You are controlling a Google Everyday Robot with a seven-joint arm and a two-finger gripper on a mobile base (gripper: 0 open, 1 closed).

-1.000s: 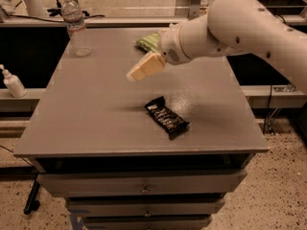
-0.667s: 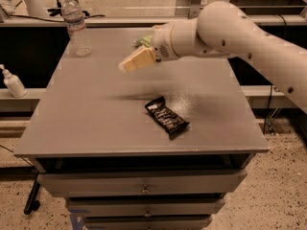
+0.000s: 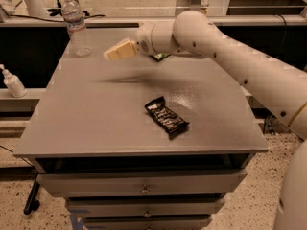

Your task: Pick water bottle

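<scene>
Tabletop (image 3: 96,123): clear ribbed bottle (image 3: 76,27), gripper (image 3: 109,55) near

I see my cream gripper (image 3: 112,53) above the grey table (image 3: 96,123), on a white arm (image 3: 230,56). Bottle (image 3: 76,30) clear, white cap, pale label with red. Wrapper (image 3: 166,117) black, pale print.

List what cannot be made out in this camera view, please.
Green item: mostly hidden behind the arm.
Black snack wrapper: print too small to read.
Water bottle: label text too small; the gripper hangs right of it, apart.
Drawers: lowest cut off by the bottom edge.
</scene>
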